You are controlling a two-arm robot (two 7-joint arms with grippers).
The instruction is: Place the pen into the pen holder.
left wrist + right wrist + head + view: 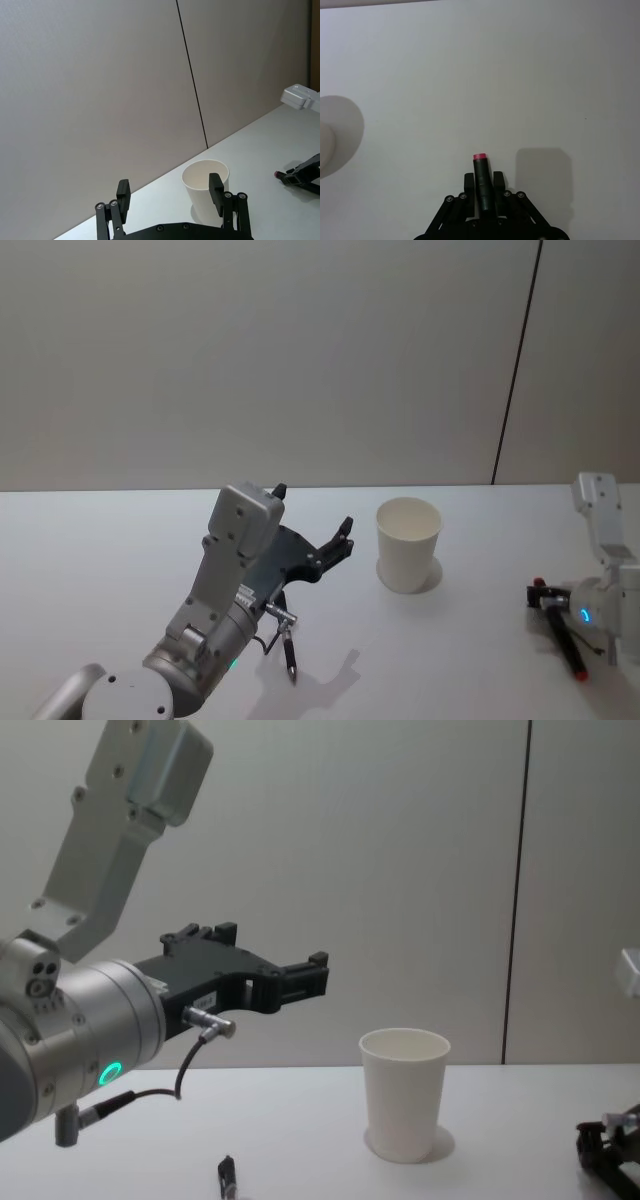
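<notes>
- Two pens, neither in the cup (408,540) yet: the loose pen (289,648) lies on the table (120,540), well left of the cup.
- The right gripper (483,176), low and right of the cup, clamps the held pen (480,167).
- The left gripper (169,186) hovers spread and empty.
- Whether the held pen is clear of the table is unclear.

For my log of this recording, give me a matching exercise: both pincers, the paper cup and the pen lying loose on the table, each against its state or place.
Things:
1. left pincer
2. right pincer
3. pen holder
4. loose pen

States:
A. lying on the table beneath the left arm
B. shut on a pink-ended pen
C. standing upright on the table
D. open, raised above the table

Pairs: 1-D, 2-B, 3-C, 4-A.
</notes>
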